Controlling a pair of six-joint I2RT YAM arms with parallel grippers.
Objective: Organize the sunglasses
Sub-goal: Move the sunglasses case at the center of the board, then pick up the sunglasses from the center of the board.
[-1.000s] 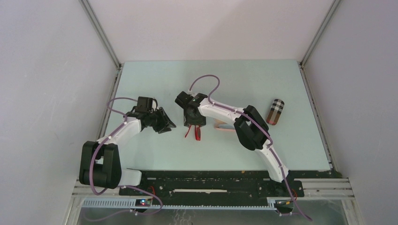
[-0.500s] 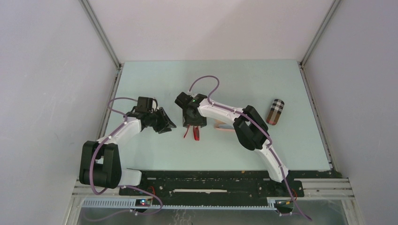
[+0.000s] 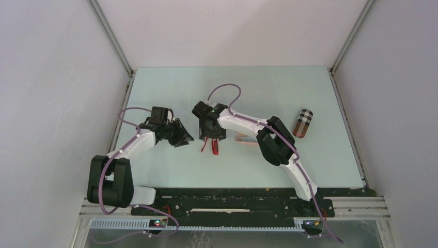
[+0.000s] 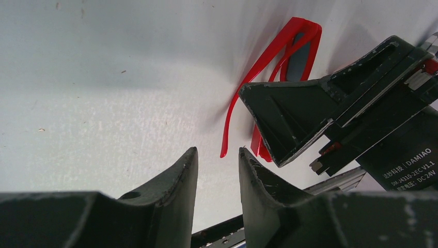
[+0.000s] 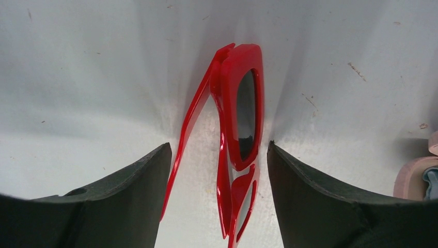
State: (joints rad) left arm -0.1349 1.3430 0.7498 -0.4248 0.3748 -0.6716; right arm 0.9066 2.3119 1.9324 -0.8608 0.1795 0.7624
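Pale green counter point(image 3: 284, 93) between white walls, red sunglasses point(image 3: 214, 147) near its middle under the right jaws, plaid case point(image 3: 302, 123) well to their right, left wrist view, left jaws slightly apart and empty, near the red sunglasses point(image 4: 297, 54), right wrist view, right jaws spread wide, straddling the red sunglasses point(image 5: 243, 108) lying on the counter.

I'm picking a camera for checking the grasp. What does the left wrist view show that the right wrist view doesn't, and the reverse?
Left wrist only: the right gripper seen from outside. Right wrist only: a pink case at the right edge. Both: the red sunglasses lying on the table.
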